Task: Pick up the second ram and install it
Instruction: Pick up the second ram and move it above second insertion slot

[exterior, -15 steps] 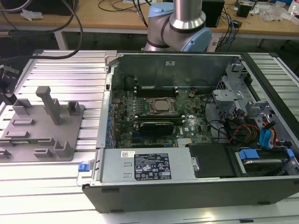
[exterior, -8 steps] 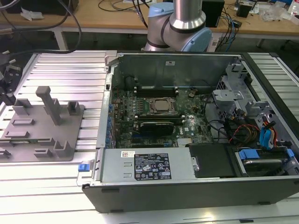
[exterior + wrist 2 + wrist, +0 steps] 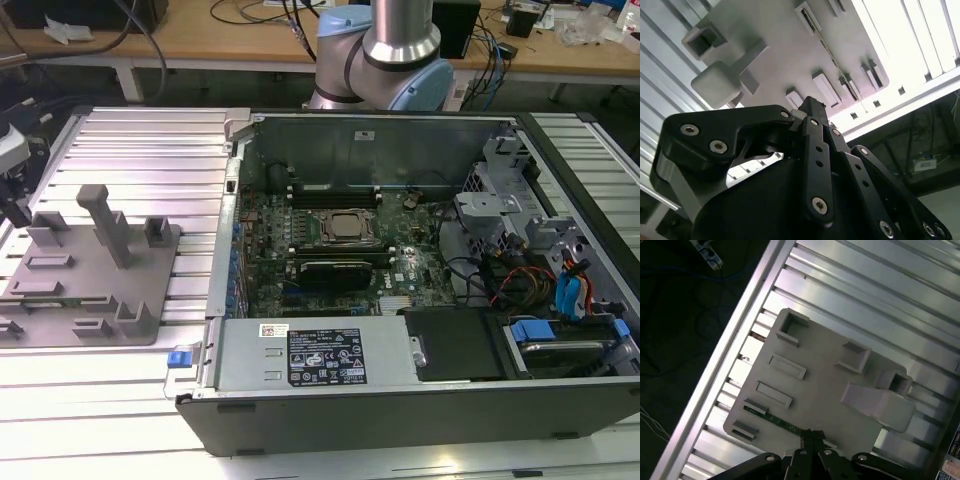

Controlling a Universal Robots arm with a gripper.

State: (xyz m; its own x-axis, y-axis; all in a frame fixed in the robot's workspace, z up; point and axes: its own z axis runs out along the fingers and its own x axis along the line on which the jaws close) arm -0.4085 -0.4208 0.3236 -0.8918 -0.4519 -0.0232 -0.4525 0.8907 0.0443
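**Exterior view:** open PC case (image 3: 400,412) sits mid-frame on a slotted alu table (image 3: 150,150), side panel off, motherboard (image 3: 400,265) exposed. Silver processor (image 3: 345,228) sits at board centre. Dark mem slots (image 3: 330,190) run just beside it on the far side, and a dark card (image 3: 335,272) on the near side. Labelled PSU (image 3: 315,355) runs along the case's near wall. Grey fixture plate (image 3: 140,275) lies on the table at the exterior view's left, apart from the case, w/ a tall post (image 3: 105,225) and several low blocks on it. Arm base (image 3: 385,50) stands beyond the case's far wall.

**First wrist view:** cam looks down on the fixture plate (image 3: 825,390) and the table's ribs (image 3: 880,285). The second ram (image 3: 775,421), a thin green stick, lies along one edge of the plate. One end is by a small grey block (image 3: 754,407); the other runs in under the claw. The gripper (image 3: 813,436) hangs over that end. Well above, not touching. Claw is narrow, w/ tips drawn together, no gap seen and nothing between them. The ram is not gripped.

**Second wrist view:** gripper (image 3: 809,106) shows as black linkage up close, tips again together, pointing at the fixture plate (image 3: 775,30). The post (image 3: 722,82) juts from the plate to one side of the tips. Table ribs (image 3: 660,60) run past the plate.
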